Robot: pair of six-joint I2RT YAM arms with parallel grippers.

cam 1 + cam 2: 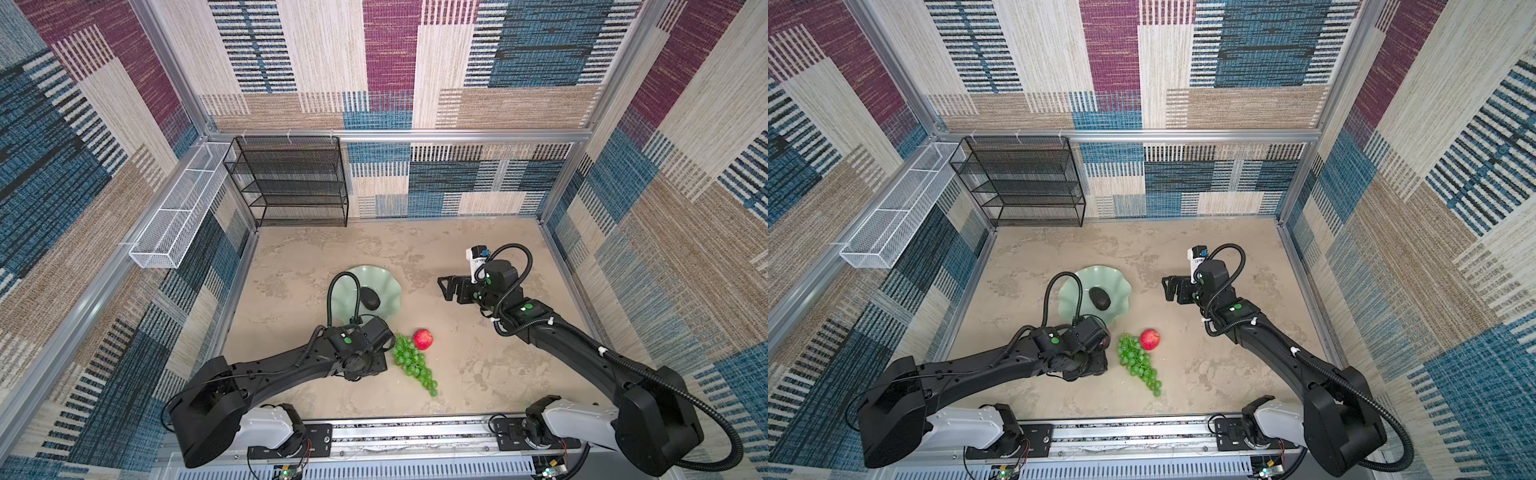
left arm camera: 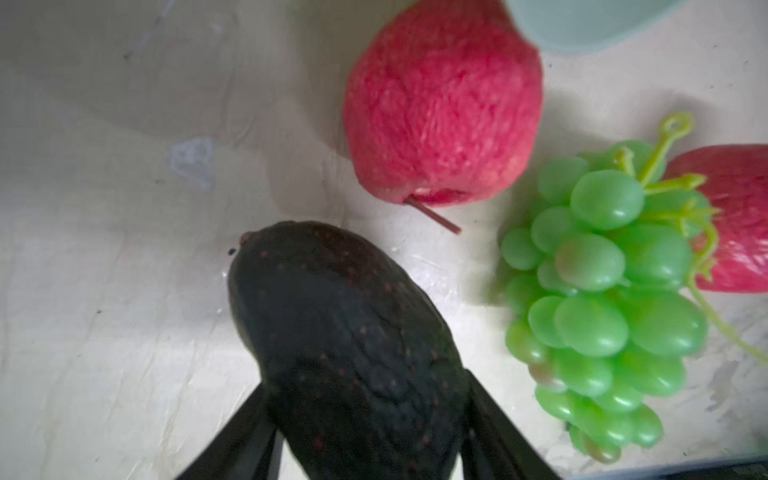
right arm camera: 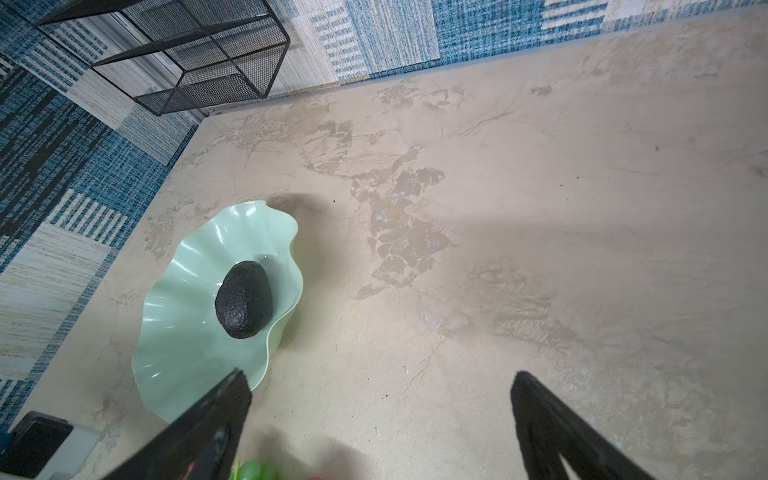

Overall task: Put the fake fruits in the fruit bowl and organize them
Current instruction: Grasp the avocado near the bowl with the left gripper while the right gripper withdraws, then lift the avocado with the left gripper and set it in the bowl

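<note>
Top view: our right gripper (image 1: 446,289) hangs spread beside the fruit bowl (image 1: 376,270), leaving its approach free; one avocado (image 1: 371,298) lies inside. Left wrist: our left gripper (image 2: 365,380) pinches the second avocado (image 2: 332,311) near the bowl, likely for carrying over; grapes (image 2: 602,299) and an apple (image 2: 440,104) lie alongside.

Both top views look steeply down from high above the near edge onto the whole table (image 1: 478,374). Left wrist camera sits very close over an avocado (image 2: 353,353). Right wrist camera looks from higher, slanting toward the fruit bowl (image 3: 178,332), shared with both top views
</note>
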